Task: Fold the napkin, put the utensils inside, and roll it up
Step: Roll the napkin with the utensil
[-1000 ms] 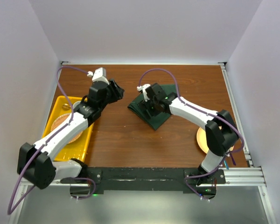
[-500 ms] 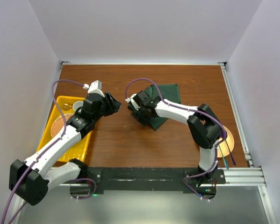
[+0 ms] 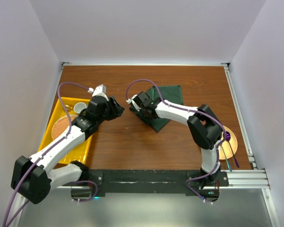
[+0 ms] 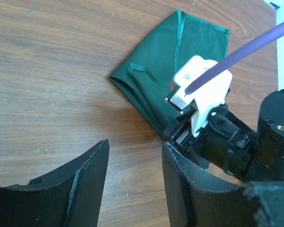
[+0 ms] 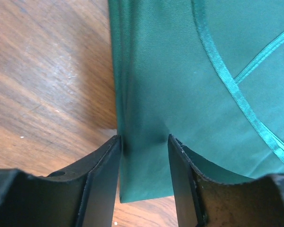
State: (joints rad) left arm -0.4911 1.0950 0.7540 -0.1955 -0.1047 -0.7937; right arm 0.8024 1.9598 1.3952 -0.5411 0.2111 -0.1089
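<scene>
Right wrist view: the right gripper (image 5: pixel 144 142), jaws apart, straddles the folded edge of the napkin (image 5: pixel 189 85), which runs up mid-frame. The left gripper (image 4: pixel 135 147) gapes empty over the surface (image 4: pixel 47 71), with the napkin to its upper right, so the right arm is nearer.

Yellow tray (image 3: pixel 84 150) left, holding woven plate (image 3: pixel 59 128), white cup (image 3: pixel 79 108); orange plate (image 3: pixel 232 144) right

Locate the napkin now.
Top view: the napkin lies just right of centre on the table's far half; the right gripper straddles its left edge.
</scene>
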